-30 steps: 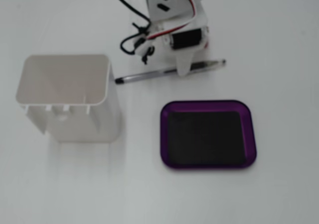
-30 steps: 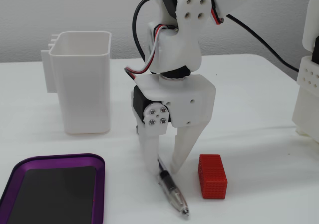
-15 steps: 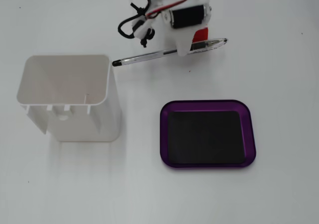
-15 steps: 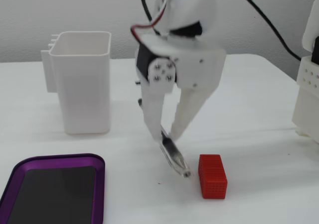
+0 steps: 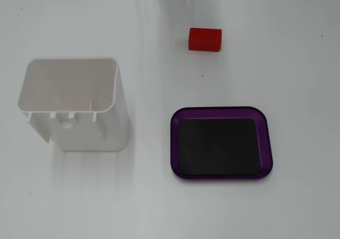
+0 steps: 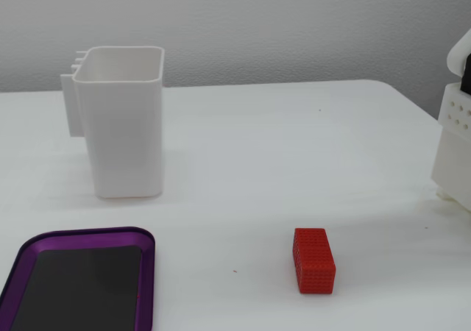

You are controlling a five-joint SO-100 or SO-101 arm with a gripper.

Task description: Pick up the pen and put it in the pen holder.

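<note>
Gone from both fixed views are the arm, its gripper and the slim clear-barrelled pen, all present 0.5 s earlier; the pen was then clamped and rising, so it is probably aloft out of frame, though jaw state and pen position cannot be told now. Remaining: tall white plastic pen holder (image 5: 71,103), its visible interior empty; small red block (image 5: 205,39); flat purple tray with black centre (image 5: 222,143). Only the side fixed view shows a white structure (image 6: 452,125) at right.

White table (image 5: 297,48): holder (image 5: 74,106), tray (image 5: 221,143), block (image 5: 205,39)
</note>
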